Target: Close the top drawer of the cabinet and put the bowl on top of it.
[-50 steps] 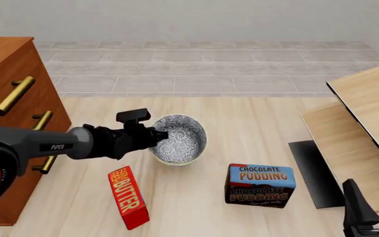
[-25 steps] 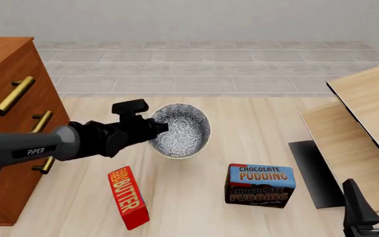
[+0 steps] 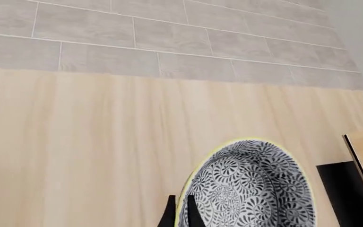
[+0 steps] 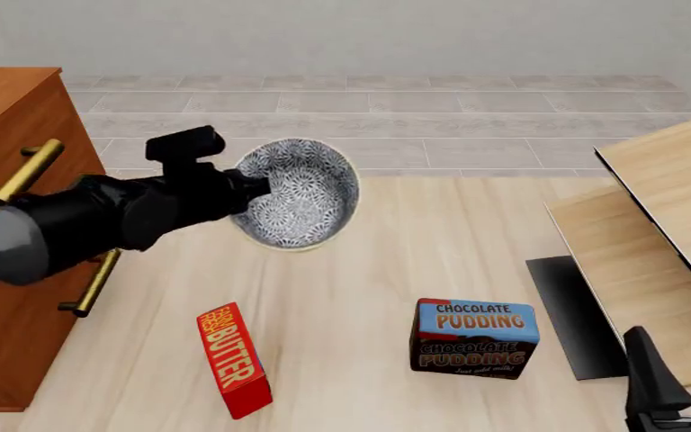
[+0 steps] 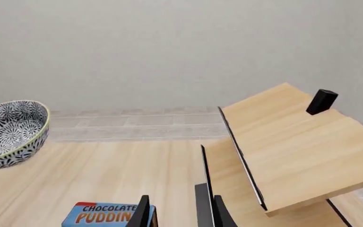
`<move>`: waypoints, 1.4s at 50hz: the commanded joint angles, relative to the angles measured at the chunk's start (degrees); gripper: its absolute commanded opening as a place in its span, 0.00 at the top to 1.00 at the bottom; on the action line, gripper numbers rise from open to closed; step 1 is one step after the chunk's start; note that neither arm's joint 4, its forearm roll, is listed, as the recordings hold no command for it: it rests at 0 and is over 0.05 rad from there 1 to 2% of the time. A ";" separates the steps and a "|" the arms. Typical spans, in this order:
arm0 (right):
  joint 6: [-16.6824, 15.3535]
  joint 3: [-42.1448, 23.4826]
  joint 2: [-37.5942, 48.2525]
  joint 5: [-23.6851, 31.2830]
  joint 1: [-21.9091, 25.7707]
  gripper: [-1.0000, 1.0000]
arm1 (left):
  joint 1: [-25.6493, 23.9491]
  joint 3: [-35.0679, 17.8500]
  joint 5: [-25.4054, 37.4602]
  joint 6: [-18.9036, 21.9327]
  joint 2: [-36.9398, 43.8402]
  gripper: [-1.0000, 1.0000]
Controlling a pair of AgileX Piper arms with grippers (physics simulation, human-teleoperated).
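blue-grey patterned bowl (image 4: 295, 203) is left of centre in the front view, lifted and tilted, its rim pinched by the closed left gripper (image 4: 253, 189), near the cabinet (image 4: 15, 234) at the left edge. right gripper (image 4: 682, 378) at lower right is parted, holding nothing.

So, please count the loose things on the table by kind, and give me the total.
Bowls: 1, the bowl, held by the left gripper
Boxes: 2, the butter box and the pudding box
Total: 3
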 commanded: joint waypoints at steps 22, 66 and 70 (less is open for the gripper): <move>-0.10 0.12 0.00 -0.25 0.27 0.00 | 7.53 -0.76 21.91 -3.43 -14.46 1.00; -0.50 0.12 0.00 -0.10 0.28 0.00 | 32.27 -19.72 52.27 -9.76 -26.00 1.00; -0.50 0.24 0.00 -0.22 0.24 0.00 | 34.28 -23.16 54.52 -9.29 -25.32 1.00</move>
